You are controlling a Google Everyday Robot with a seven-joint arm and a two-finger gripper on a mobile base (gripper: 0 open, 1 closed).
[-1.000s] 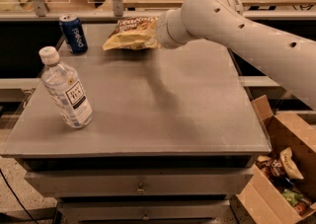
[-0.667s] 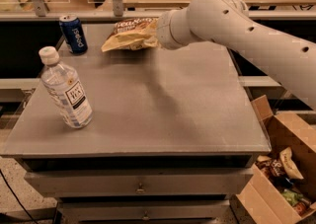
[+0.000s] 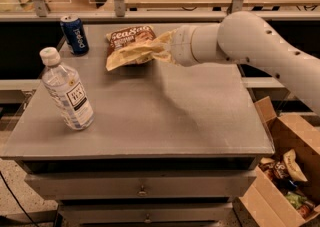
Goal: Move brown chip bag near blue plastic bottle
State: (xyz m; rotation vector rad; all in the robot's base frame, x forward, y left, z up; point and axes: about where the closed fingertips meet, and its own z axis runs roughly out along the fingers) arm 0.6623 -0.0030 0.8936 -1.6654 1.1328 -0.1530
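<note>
The brown chip bag (image 3: 131, 45), brown with cream edges and white "Sea Salt" lettering, hangs a little above the back of the grey table (image 3: 170, 116). My gripper (image 3: 165, 47) is at the bag's right end, shut on its crumpled edge, with the white arm reaching in from the right. The bag hides most of the fingers. The blue plastic bottle (image 3: 67, 91), clear with a white cap and a "TEA" label, stands at the table's left side, well to the front-left of the bag.
A dark blue Pepsi can (image 3: 74, 34) stands at the table's back left corner, left of the bag. An open cardboard box (image 3: 290, 171) with snack packets sits on the floor at the right. Drawers (image 3: 142, 190) are under the tabletop.
My gripper and the chip bag have moved a little toward the front of the table. The bottle and the can have not moved.
</note>
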